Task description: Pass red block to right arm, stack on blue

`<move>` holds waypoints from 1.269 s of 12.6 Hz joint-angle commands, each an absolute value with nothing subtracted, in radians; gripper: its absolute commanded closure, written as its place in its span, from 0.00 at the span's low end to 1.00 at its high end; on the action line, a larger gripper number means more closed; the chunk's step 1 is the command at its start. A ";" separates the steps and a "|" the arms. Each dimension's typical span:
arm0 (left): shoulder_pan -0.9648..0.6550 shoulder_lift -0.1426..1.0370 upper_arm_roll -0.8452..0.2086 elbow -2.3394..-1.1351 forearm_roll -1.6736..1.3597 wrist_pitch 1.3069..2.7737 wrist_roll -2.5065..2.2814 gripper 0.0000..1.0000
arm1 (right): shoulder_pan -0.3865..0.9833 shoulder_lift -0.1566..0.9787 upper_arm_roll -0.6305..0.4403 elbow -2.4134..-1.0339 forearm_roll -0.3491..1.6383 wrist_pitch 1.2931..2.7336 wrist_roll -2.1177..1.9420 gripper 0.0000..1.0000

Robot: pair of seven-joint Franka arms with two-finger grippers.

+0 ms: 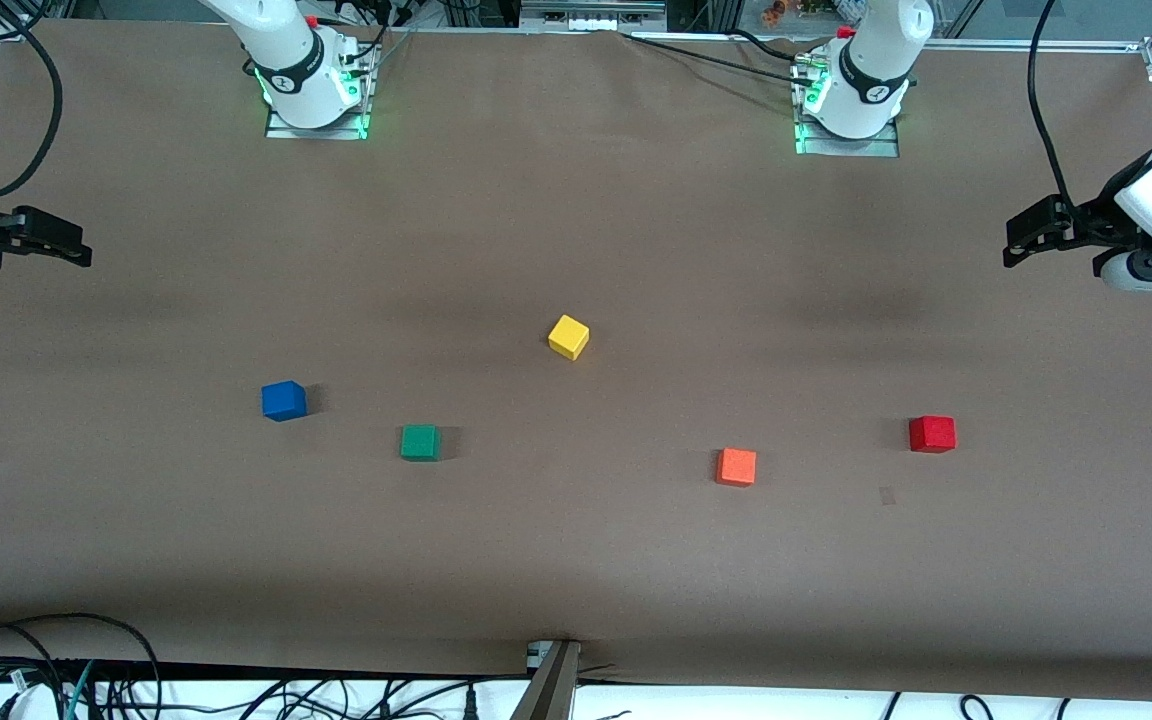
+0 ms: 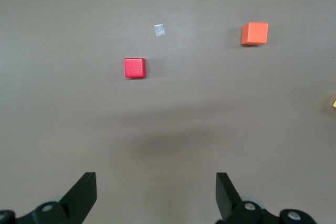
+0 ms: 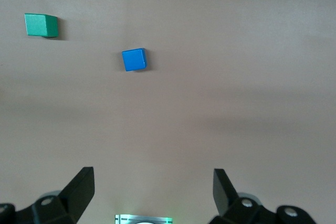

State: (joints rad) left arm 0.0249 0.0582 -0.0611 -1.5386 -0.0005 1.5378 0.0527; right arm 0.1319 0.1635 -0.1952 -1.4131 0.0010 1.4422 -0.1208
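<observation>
Positions are read clockwise on the front view.

1. Nearest the camera, a small tape mark [image 1: 887, 495] lies on the table [image 1: 576, 560]. The orange cube [image 1: 736, 466] sits next, then the green cube [image 1: 420, 442].
2. The red block [image 1: 932, 434] rests flat on the table toward the left arm's end, untouched. The orange cube is at about nine o'clock from it, well apart.
3. The blue cube [image 1: 283, 400] rests toward the right arm's end, with the green cube near it at four o'clock. The yellow cube [image 1: 568, 337] lies mid-table, farthest of the five.
4. The left gripper [image 1: 1014, 245] hangs over the table's end at one o'clock from the red block, jaws spread wide and empty. The right gripper [image 1: 81, 250] waits at ten o'clock from the blue cube, jaws likewise wide apart, holding nothing.

Hazards, as judged:
- Orange may be mistaken for red, since the two are similar in hue and size.
- The block is small. If the left fingers cover too much of it, the right has little to grip at the handover.
- If the left gripper releases before the right has closed, the block will drop.
- An off-centre placement could tip the red block off the blue or push the blue cube aside.
</observation>
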 commanded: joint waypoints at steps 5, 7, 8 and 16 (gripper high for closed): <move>0.018 0.071 -0.071 -1.505 0.037 1.531 0.071 0.00 | 0.129 0.169 -0.190 -1.394 0.006 1.437 -0.118 0.00; 0.018 0.074 -0.069 -1.503 0.037 1.534 0.075 0.00 | 0.129 0.169 -0.190 -1.394 0.006 1.437 -0.118 0.00; 0.018 0.074 -0.069 -1.503 0.037 1.534 0.075 0.00 | 0.129 0.169 -0.190 -1.396 0.006 1.437 -0.118 0.00; 0.020 0.100 -0.078 -1.509 0.040 1.534 0.078 0.00 | 0.129 0.169 -0.190 -1.394 0.006 1.437 -0.118 0.00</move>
